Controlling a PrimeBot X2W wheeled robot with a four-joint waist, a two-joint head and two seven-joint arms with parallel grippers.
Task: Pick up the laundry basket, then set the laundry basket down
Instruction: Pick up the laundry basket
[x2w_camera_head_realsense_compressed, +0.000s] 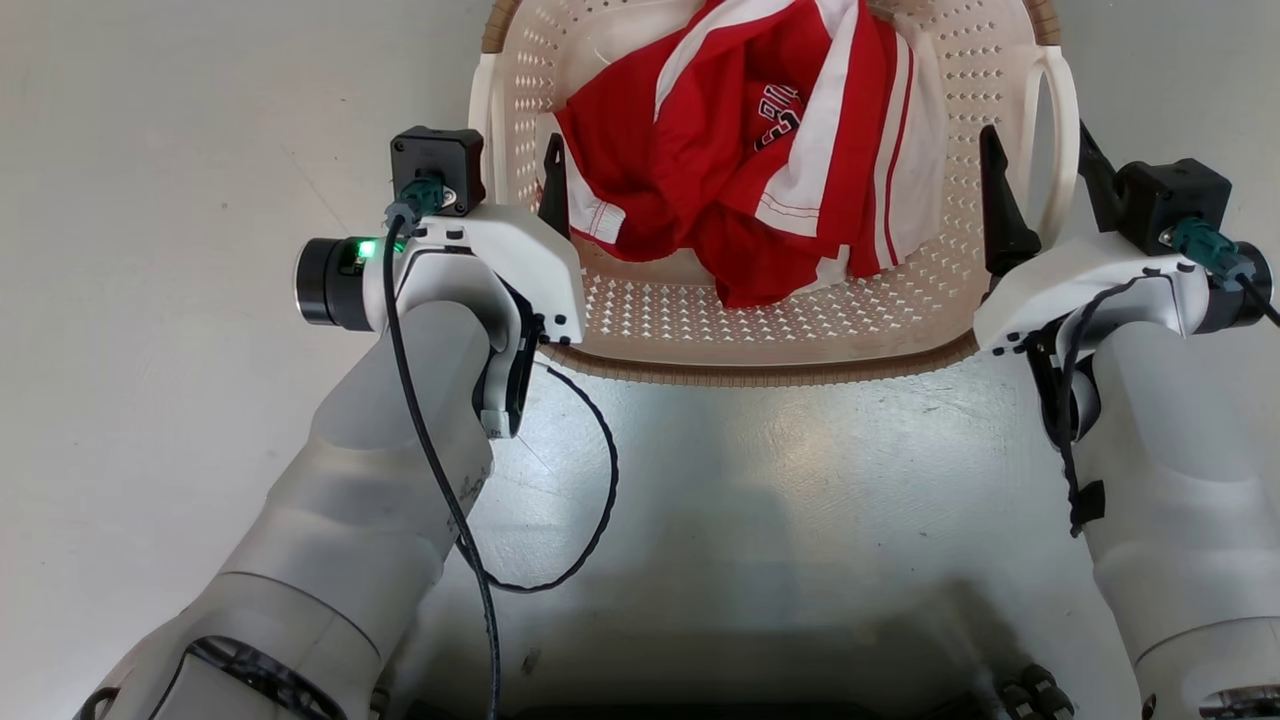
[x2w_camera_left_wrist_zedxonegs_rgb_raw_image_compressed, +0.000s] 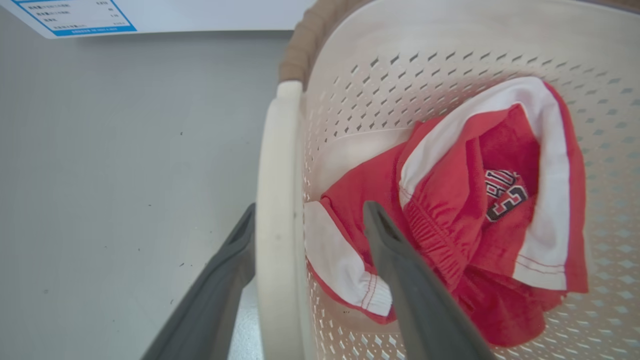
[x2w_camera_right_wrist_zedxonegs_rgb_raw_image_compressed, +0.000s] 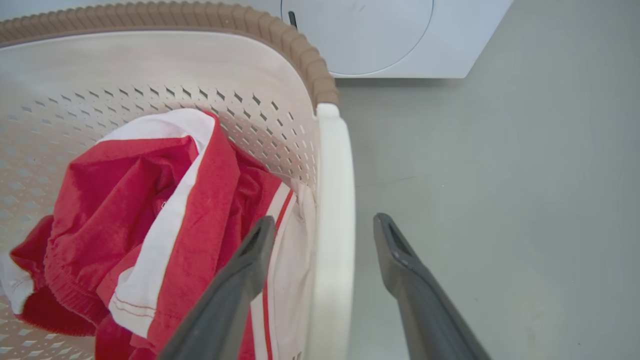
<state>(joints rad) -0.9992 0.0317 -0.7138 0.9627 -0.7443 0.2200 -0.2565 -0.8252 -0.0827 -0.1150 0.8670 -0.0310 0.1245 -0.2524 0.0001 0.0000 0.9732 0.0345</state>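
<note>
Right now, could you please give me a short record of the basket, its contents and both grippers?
basket: laundry basket, upright
contents: red and white garment
left gripper: jaws open, astride the left handle
right gripper: jaws open, astride the right handle
lifted: no

Far side of laundry basket (x2w_camera_head_realsense_compressed: 760, 375) off-frame

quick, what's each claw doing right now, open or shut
left claw: open, astride the left handle of the laundry basket, not clamped.
right claw: open, astride the right handle, gaps on both sides.
</note>
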